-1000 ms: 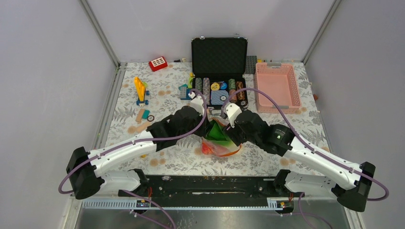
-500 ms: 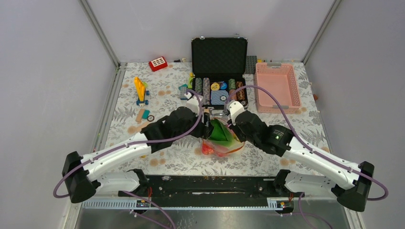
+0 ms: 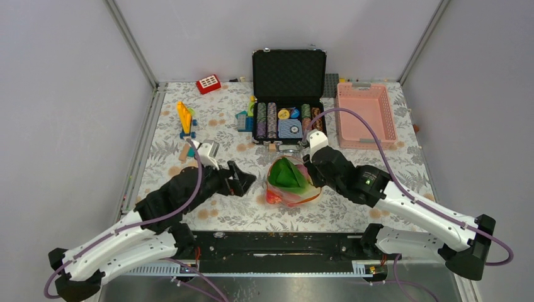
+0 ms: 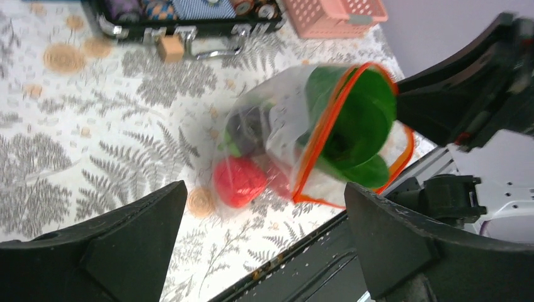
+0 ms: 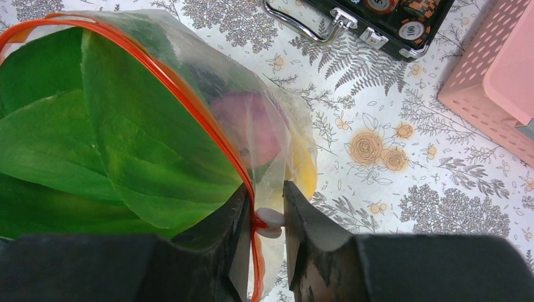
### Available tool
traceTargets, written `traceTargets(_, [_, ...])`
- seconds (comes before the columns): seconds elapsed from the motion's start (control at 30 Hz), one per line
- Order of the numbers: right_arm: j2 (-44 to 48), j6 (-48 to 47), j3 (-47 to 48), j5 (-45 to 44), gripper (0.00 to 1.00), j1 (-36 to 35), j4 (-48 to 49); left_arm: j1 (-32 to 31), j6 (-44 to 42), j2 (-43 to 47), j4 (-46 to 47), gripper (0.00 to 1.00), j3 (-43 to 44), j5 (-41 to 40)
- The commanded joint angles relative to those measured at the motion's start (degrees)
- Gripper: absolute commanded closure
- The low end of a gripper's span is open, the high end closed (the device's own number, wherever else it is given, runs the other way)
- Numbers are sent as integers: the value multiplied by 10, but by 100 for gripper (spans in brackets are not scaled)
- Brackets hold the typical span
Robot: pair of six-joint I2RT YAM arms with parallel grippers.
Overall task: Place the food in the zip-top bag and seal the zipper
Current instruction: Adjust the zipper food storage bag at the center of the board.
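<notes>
The clear zip-top bag (image 3: 291, 189) lies at mid-table with its mouth propped open, the orange-red zipper (image 5: 189, 100) running round it. A green leafy cabbage (image 5: 94, 138) fills the mouth and sticks out. Lower in the bag are a red fruit (image 4: 239, 181), a purple ball (image 4: 249, 128) and a yellow banana (image 5: 303, 171). My right gripper (image 5: 264, 220) is shut on the zipper strip at its white slider tab (image 5: 272, 221). My left gripper (image 4: 264, 245) stands wide open with nothing in it, to the left of the bag (image 4: 296, 145) and apart from it.
An open black case of poker chips (image 3: 288, 94) stands just behind the bag. A pink mesh basket (image 3: 365, 113) sits at the back right. Building blocks (image 3: 184, 119) and a red block (image 3: 208, 83) lie at the back left. The black base rail (image 3: 277, 242) runs along the near edge.
My left gripper opened, let go of the bag's mouth and drew back to the left and nearer. My right gripper narrowed onto the zipper strip and stayed at the bag.
</notes>
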State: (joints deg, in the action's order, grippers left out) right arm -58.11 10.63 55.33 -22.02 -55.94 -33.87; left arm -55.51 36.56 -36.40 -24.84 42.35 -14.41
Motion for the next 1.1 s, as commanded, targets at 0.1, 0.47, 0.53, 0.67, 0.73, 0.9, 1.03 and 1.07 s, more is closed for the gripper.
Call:
traceTargets(0.1, [16, 35, 18, -13, 90, -3, 0, 1, 92, -1, 33, 5, -95, 46])
traceTargets(0.47, [40, 53, 2, -10, 90, -3, 1, 1, 136, -93, 200, 17, -120, 134])
traceTargets(0.53, [43, 53, 1, -10, 90, -4, 0, 1, 135, -89, 193, 17, -119, 130])
traceTargets(0.67, [46, 55, 0, -9, 90, -4, 0, 1, 138, -91, 206, 21, -122, 112])
traceTargets(0.73, [50, 56, -3, -9, 90, -3, 4, 1, 137, -105, 206, 23, -117, 97])
traceTargets(0.9, [59, 57, -9, 2, 90, -4, 13, 1, 130, -153, 215, 30, -102, 90])
traceTargets(1.03, [65, 60, -14, 10, 90, -3, 19, 1, 124, -182, 244, 36, -88, 100])
traceTargets(1.07, [65, 61, -14, 10, 90, -4, 19, 1, 123, -187, 246, 39, -85, 100])
